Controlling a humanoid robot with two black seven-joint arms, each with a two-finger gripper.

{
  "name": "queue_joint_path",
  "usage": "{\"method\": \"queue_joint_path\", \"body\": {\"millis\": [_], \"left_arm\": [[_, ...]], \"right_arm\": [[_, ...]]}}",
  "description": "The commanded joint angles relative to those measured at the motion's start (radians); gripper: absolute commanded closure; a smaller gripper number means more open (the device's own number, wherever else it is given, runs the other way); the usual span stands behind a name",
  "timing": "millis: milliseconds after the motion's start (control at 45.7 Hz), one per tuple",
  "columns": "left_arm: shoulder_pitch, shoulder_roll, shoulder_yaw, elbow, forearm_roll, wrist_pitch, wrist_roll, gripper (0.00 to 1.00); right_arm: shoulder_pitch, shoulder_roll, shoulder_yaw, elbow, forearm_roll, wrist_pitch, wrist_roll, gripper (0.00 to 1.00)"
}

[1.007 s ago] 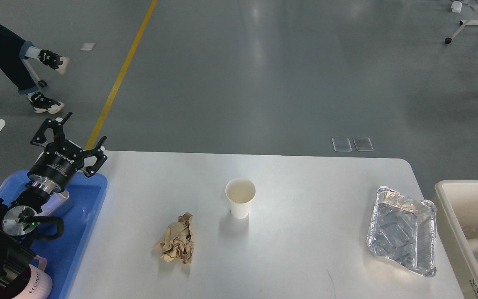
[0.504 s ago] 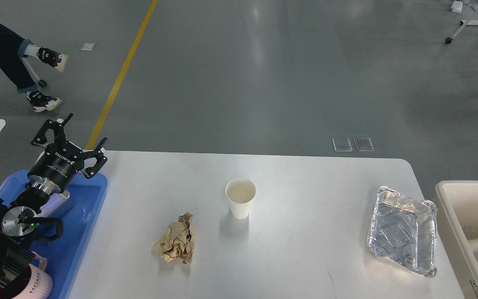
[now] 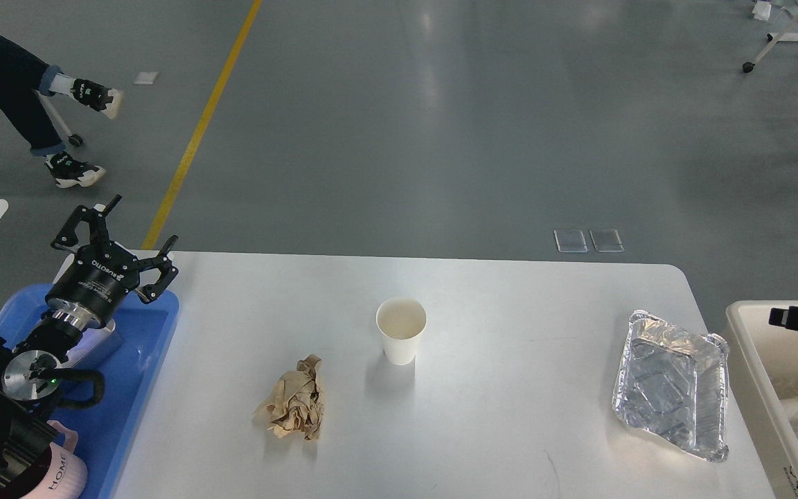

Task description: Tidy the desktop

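A black right gripper [image 3: 780,317] is now seen entering over the beige bin [image 3: 752,360]; its opening cannot be told. The left gripper [image 3: 137,225], marked "ROBOTIQ", is spread wide and empty above the blue tray [image 3: 153,333]. "HOME" is read on the pink mug [image 3: 59,478]. The paper cup [image 3: 401,330], crumpled paper [image 3: 293,407] and foil tray [image 3: 672,384] are left on the table [image 3: 510,443].

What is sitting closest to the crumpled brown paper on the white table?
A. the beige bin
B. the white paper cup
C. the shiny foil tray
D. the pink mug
B: the white paper cup stands just up and to the right of the crumpled brown paper, nearer than anything else.
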Motion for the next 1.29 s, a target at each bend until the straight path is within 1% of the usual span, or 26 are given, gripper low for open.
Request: {"method": "queue_joint_path", "body": {"millis": [0,372,460,635,723,898,1095,1161,1270], "left_arm": [[0.014,0.0,-0.003,0.0,0.0,-0.007,0.0,0.03],[0.017,0.0,0.001,0.0,0.0,-0.014,-0.005,0.03],[0.031,0.0,-0.005,-0.002,0.0,-0.014,-0.005,0.03],[0.037,0.0,-0.002,-0.005,0.0,-0.018,-0.005,0.03],[0.049,0.001,-0.005,-0.005,0.0,-0.024,-0.005,0.03],[0.052,0.001,-0.003,-0.005,0.001,-0.027,-0.005,0.03],[0.057,0.001,-0.005,-0.005,0.001,-0.027,-0.005,0.03],[0.057,0.001,-0.005,-0.005,0.001,-0.029,-0.005,0.03],[0.066,0.001,-0.006,-0.005,0.001,-0.029,-0.005,0.03]], "right_arm": [[0.001,0.099,-0.002,-0.08,-0.104,-0.045,0.002,0.0],[-0.011,0.311,-0.006,-0.288,-0.239,-0.14,0.004,0.0],[-0.008,0.354,-0.043,-0.334,-0.242,-0.156,0.006,0.0],[0.009,0.466,-0.224,-0.447,-0.242,-0.306,0.007,0.0],[0.023,0.515,-0.308,-0.498,-0.24,-0.366,0.021,0.0],[0.026,0.541,-0.332,-0.513,-0.24,-0.387,0.025,0.0],[0.026,0.604,-0.339,-0.585,-0.245,-0.409,0.029,0.0],[0.029,0.625,-0.382,-0.617,-0.244,-0.432,0.035,0.0],[0.049,0.66,-0.485,-0.694,-0.242,-0.484,0.058,0.0]]}}
